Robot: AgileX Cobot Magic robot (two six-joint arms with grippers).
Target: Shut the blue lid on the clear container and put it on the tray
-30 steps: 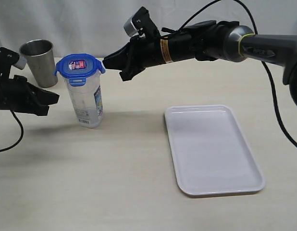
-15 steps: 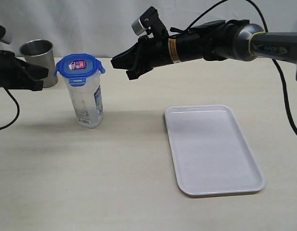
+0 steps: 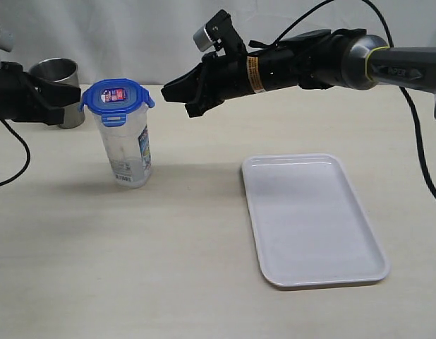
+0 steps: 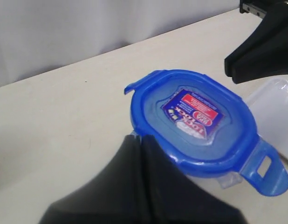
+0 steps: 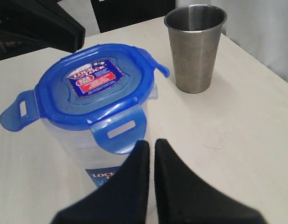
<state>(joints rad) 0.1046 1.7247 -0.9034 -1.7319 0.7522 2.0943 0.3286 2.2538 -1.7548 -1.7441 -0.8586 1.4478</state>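
Jaws on both arms are pressed fully together, with nothing between them. The black left gripper (image 3: pixel 75 100) hangs at lid height on the left of the tall, narrow translucent plastic container (image 3: pixel 128 152). Its tip is right at the rim of the rounded-square bright-blue plastic lid (image 3: pixel 117 97). In the left wrist view the tip (image 4: pixel 139 140) meets the lid's edge (image 4: pixel 190 116), but whether it actually touches I cannot tell. The black right gripper (image 3: pixel 167 92) hovers on the other side, near the lid and apart from it.

The lid sits on top of the container, which stands upright on the pale beige table (image 3: pixel 168 268). Several locking tabs stick outward, and one (image 5: pixel 118 133) hangs down the container's side. The container is left of the flat white rectangular plastic tray (image 3: pixel 313 219) and well apart from it; the tray lies flat on the table. A grey steel cup (image 3: pixel 57 69) stands upright behind the left gripper, partly hidden by it.
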